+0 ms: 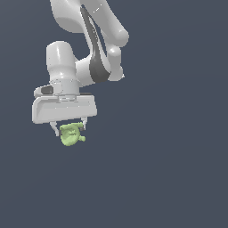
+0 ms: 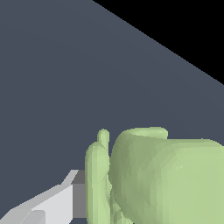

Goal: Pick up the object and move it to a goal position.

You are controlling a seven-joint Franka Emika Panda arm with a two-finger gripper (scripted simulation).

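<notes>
Seen in the exterior view: white gripper (image 1: 70, 129) pointing straight down from the arm's (image 1: 95, 49) wrist, with the broad white hand body level above. Between the two short fingers, the light-green lumpy object (image 1: 71, 135), upper part tucked between the tips and lower bulk hanging below them. One fingertip (image 1: 56, 130) at the object's 9 o'clock side, the other at roughly 1 o'clock, near the top corner of the green shape. Both tips appear to touch the green surface, with no gap to be made out. Fingers set wide apart, yet well inside the width of the hand body, gripping the object from two sides. Small rounded bump sticking out from the object toward 4 o'clock, beyond the finger on that side.

Nothing but flat dark grey-blue ground (image 1: 169, 169) around and behind; whether the object rests on that surface or hangs clear of it cannot be told from this view.

In the wrist view: object (image 2: 166, 179) very close to the lens, a big smooth green mass with a thinner lobed ridge alongside. One grey-white finger (image 2: 65, 199) pressed flat against that ridge, pad face meeting green. Second finger hidden behind the object's bulk.
</notes>
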